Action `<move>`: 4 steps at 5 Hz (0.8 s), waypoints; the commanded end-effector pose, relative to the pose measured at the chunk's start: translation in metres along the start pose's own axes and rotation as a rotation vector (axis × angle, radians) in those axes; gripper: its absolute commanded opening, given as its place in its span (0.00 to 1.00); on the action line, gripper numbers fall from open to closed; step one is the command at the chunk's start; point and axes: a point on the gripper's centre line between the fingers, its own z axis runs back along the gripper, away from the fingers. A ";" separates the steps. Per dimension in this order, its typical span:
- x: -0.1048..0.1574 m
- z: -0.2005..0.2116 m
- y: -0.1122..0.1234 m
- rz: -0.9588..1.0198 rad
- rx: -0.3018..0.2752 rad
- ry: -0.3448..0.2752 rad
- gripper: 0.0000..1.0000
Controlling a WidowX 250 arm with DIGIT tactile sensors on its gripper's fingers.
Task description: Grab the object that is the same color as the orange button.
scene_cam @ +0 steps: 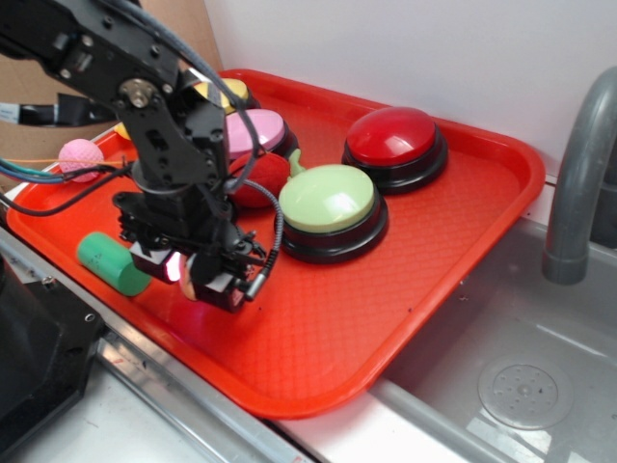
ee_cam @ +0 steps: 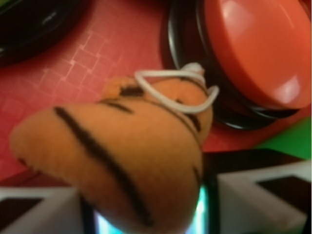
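The object (ee_cam: pixel 122 151), a small orange plush with dark tiger stripes and a white loop at its far end, fills the wrist view. It sits between my two fingers (ee_cam: pixel 39 209), whose pads do not yet press on its sides. My gripper (ee_cam: pixel 148 200) is closing on it. The orange button (ee_cam: pixel 258 53) with its black base stands just beyond the toy at the upper right. In the exterior view my gripper (scene_cam: pixel 198 275) is low over the red tray (scene_cam: pixel 463 241) near its front left. A bit of the object (scene_cam: pixel 187 275) shows between the fingers.
Also on the tray are a pale green-topped button (scene_cam: pixel 328 203), a red-topped button (scene_cam: pixel 393 140), a pink-topped button (scene_cam: pixel 258 130), a green cylinder (scene_cam: pixel 111 262) left of the gripper and a pink ball (scene_cam: pixel 80 156). A sink with a grey faucet (scene_cam: pixel 578 183) lies to the right.
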 end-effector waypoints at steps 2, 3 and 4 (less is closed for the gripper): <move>0.031 0.081 0.052 -0.070 -0.259 0.000 0.00; 0.039 0.097 0.083 -0.059 -0.282 -0.015 0.00; 0.037 0.109 0.106 -0.014 -0.257 -0.038 0.00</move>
